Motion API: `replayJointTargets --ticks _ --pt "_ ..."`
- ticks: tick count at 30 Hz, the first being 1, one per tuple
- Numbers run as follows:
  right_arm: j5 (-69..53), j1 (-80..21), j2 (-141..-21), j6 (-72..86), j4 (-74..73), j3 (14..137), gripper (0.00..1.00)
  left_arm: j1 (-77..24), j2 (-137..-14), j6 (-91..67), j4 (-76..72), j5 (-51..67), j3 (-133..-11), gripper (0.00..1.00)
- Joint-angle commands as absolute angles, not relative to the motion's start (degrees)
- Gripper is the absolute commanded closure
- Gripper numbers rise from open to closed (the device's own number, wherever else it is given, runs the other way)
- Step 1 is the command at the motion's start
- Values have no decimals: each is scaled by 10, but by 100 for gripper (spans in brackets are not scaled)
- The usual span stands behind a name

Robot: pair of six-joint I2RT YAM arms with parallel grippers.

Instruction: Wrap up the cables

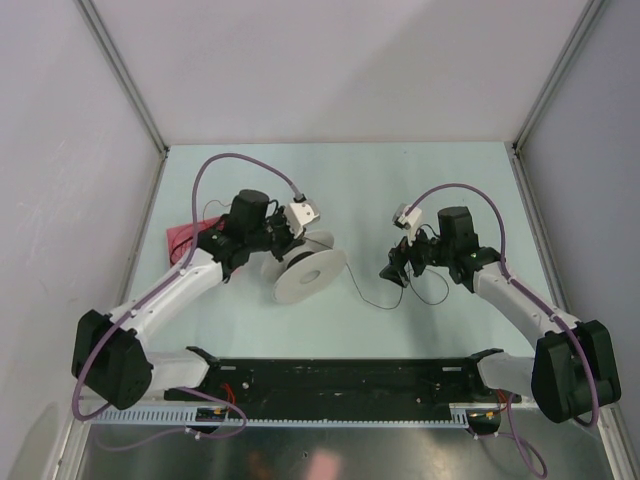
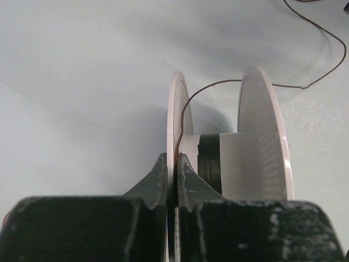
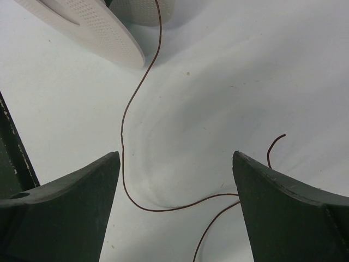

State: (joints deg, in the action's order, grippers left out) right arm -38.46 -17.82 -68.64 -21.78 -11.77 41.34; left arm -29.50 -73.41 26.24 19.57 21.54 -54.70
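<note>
A hair-thin dark red cable (image 1: pixel 362 292) runs over the table from the pale round spool (image 1: pixel 310 272) toward my right gripper (image 1: pixel 396 270). My left gripper (image 2: pixel 173 156) is shut on the spool's left flange (image 2: pixel 174 109), at the spool's left side in the top view (image 1: pixel 286 243). The cable (image 2: pixel 218 82) leaves the hub beside a dark wound band (image 2: pixel 209 158) and curls off to the right. My right gripper (image 3: pixel 175 155) is open well above the table. The cable (image 3: pixel 163 208) lies loosely curved below its fingers, touching neither that I can see.
A pink-red flat item (image 1: pixel 184 238) lies under my left arm at the left. A long black rail (image 1: pixel 340 378) spans the near edge between the arm bases. The spool's edge (image 3: pixel 92 27) shows at the top left of the right wrist view. Grey walls enclose the table.
</note>
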Motion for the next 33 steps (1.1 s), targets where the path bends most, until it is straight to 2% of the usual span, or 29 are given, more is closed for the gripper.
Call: replayJointTargets --ticks 1,6,15,23,25,28,33 --pt "-397 -181 -674 -229 -117 431 12 -284 -763 339 405 115 -473 97" --pt "-403 -186 -679 -223 -112 431 13 -268 -787 314 405 151 -496 100" --pt "-392 -203 -683 -215 -84 431 10 -184 -755 201 403 313 -620 100" --pt "-400 -216 -668 -194 -49 431 4 -160 -708 104 398 367 -695 100" --pt "-415 -230 -664 -241 -69 430 5 -155 -707 85 397 377 -704 100" --pt "-377 -267 -664 -294 -94 431 8 -154 -702 72 394 374 -709 100" --pt "-365 -281 -680 -303 -80 430 9 -144 -689 38 380 384 -721 100"
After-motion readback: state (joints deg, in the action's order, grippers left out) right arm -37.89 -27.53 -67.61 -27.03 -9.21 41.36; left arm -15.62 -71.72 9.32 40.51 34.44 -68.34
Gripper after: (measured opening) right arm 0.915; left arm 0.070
